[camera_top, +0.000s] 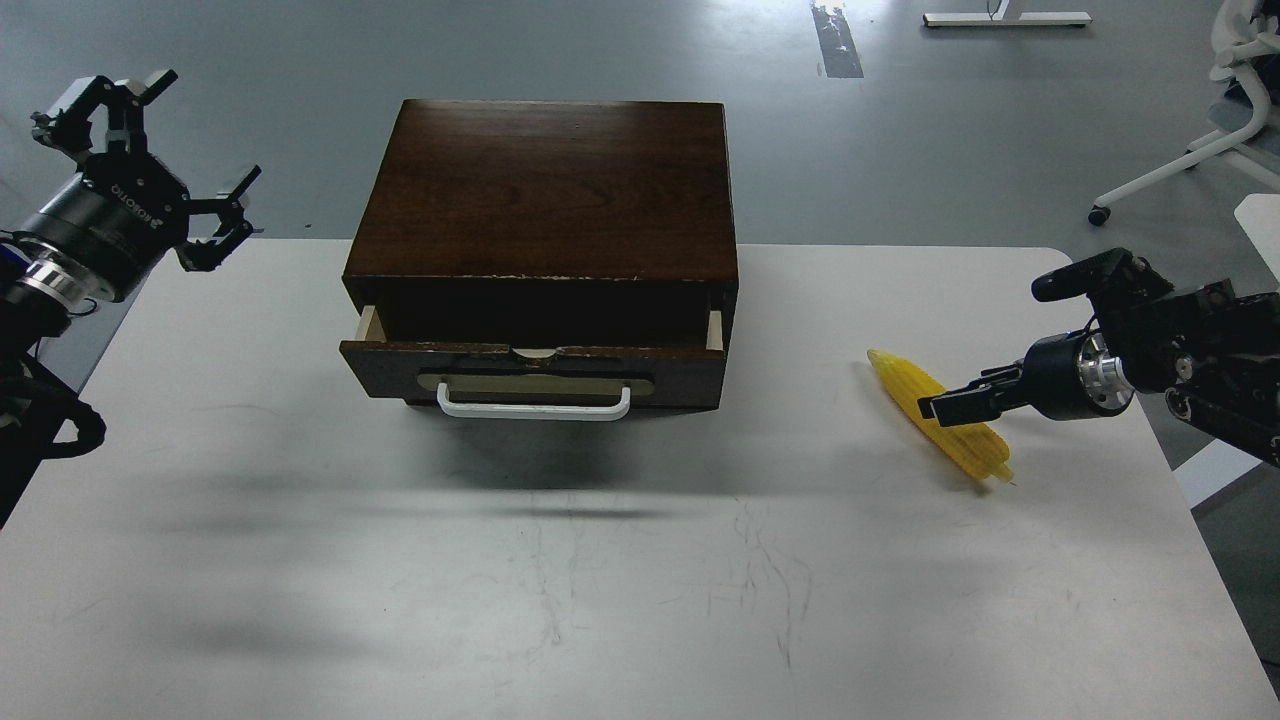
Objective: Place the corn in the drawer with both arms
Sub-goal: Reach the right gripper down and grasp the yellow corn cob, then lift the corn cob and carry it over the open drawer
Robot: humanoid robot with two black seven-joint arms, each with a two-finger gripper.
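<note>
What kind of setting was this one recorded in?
Probably a lab or office workspace, not a home: a plain white table on a bare grey floor, a white wheeled chair base at the right, and only a wooden drawer box and a toy-like corn as props.

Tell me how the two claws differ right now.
The left claw is raised beside the wooden box with fingers spread wide, holding nothing. The right claw is low over the table, fingers at the corn; whether it grips is unclear. Both are black with silver wrist rings.
</note>
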